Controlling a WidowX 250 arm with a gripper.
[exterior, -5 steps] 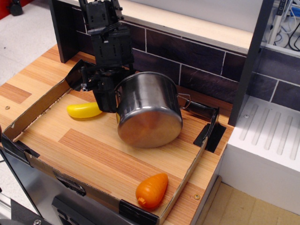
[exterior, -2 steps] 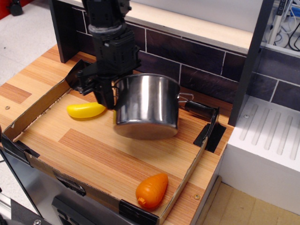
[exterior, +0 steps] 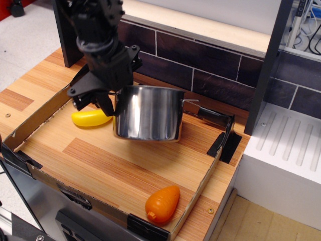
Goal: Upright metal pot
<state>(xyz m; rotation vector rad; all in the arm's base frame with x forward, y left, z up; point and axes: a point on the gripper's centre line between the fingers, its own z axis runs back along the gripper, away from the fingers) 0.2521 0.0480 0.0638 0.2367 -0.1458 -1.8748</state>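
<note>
The metal pot [exterior: 148, 114] is a shiny steel cylinder, now upright with its opening up, near the back middle of the wooden tray floor. One wire handle [exterior: 190, 102] sticks out on its right. My black gripper [exterior: 114, 98] is at the pot's left rim and shut on it; the fingertips are partly hidden by the pot wall. I cannot tell whether the pot's base rests on the wood or hangs just above it.
A yellow toy vegetable [exterior: 90, 118] lies left of the pot, under the gripper. An orange toy carrot [exterior: 162, 204] lies at the front right corner. A low cardboard wall [exterior: 37, 118] rings the tray. A dark tiled wall [exterior: 210, 60] stands behind.
The pot has turned from lying tilted with its base facing forward to standing upright. The gripper rotated with it and shifted left.
</note>
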